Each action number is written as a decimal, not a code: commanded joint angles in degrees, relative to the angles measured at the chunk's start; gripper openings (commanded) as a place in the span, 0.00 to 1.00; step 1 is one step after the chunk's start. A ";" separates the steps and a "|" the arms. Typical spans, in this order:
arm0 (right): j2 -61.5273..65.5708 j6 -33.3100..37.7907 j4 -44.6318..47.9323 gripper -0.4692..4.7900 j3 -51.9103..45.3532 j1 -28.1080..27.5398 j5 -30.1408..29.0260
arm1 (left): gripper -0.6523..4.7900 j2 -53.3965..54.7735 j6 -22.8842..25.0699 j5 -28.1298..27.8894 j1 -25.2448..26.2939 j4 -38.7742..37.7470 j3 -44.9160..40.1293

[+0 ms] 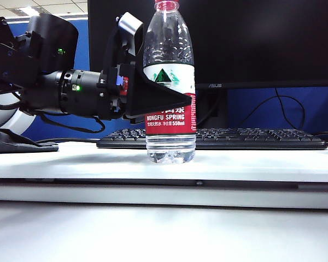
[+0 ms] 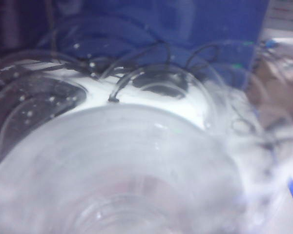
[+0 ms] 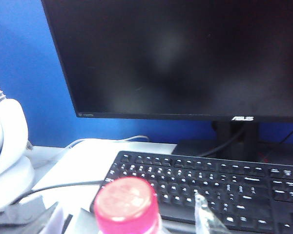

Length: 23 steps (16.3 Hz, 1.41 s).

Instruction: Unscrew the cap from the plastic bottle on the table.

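Left gripper clamped on the plastic bottle; cap still on.

Exterior: bottle upright on the table, in front of the keyboard; only a little water shows at the base. Gripper comes from the left and grips it mid-body at the label. Right gripper not visible.
Left wrist: blurred clear bottle wall fills the view; fingers not visible.
Right wrist: looks down on the red cap, with keyboard and monitor behind; its own fingertips at the bottom edge, spread wide.

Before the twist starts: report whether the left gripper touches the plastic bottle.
Touching. The exterior view shows the left gripper clamped around the plastic bottle, no gap.
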 commanded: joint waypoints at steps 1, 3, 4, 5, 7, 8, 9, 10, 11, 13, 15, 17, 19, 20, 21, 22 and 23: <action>-0.17 -0.11 3.10 0.74 0.33 0.02 0.31 | 0.67 0.33 0.02 -0.85 0.02 -2.27 -0.24; 0.02 0.09 3.19 0.69 0.33 -0.26 -0.44 | 0.67 0.33 0.02 -0.85 0.02 -2.27 -0.24; 0.55 0.11 3.80 0.69 0.33 -0.31 -1.11 | 0.67 0.33 0.02 -0.85 0.02 -2.27 -0.24; 1.14 0.13 4.68 0.69 0.33 -0.66 -1.95 | 0.67 0.33 0.02 -0.85 0.02 -2.27 -0.24; 2.60 0.02 5.49 0.65 1.18 -1.14 -2.73 | 0.67 0.33 0.00 -0.24 0.02 -2.27 -0.24; 2.89 -0.13 5.18 0.65 1.73 -1.20 -2.91 | 0.67 0.33 0.02 -0.24 0.02 -2.27 -0.22; 3.28 -0.15 4.87 0.64 2.27 -1.22 -2.93 | 0.67 0.33 0.00 -0.24 0.02 -2.27 -0.22; 3.41 -0.15 4.42 0.64 2.56 -1.44 -2.97 | 0.67 0.33 0.00 -0.24 0.02 -2.27 -0.22; 3.41 -0.15 4.11 0.64 2.56 -1.57 -3.17 | 0.67 0.33 0.00 -0.24 0.02 -2.25 -0.22; 3.41 -0.13 2.91 0.57 2.56 -1.66 -3.17 | 0.67 0.33 0.00 -0.22 0.02 -2.25 -0.22; 3.41 -0.09 2.12 0.57 2.54 -1.95 -3.17 | 0.67 0.33 0.00 -0.22 0.02 -2.25 -0.22; 3.41 0.07 2.05 0.51 2.47 -1.99 -3.39 | 0.67 0.33 -0.04 -0.20 0.02 -2.25 -0.22; 3.41 0.07 2.05 0.47 2.47 -1.99 -3.52 | 0.67 0.33 -0.04 -0.20 0.02 -2.27 -0.22; 3.41 0.07 1.97 0.45 2.47 -2.01 -4.28 | 0.67 0.33 -0.04 -0.22 0.02 -2.27 -0.22; 3.41 0.07 1.97 0.40 2.47 -2.01 -4.26 | 0.67 0.33 -0.02 -0.22 0.02 -2.27 -0.22; 3.41 0.04 1.84 0.40 2.47 -2.01 -4.26 | 0.67 0.33 -0.04 -0.22 0.02 -2.27 -0.22; 3.41 0.04 1.55 0.39 2.47 -2.08 -4.26 | 0.67 0.33 -0.02 -0.22 0.02 -2.27 -0.22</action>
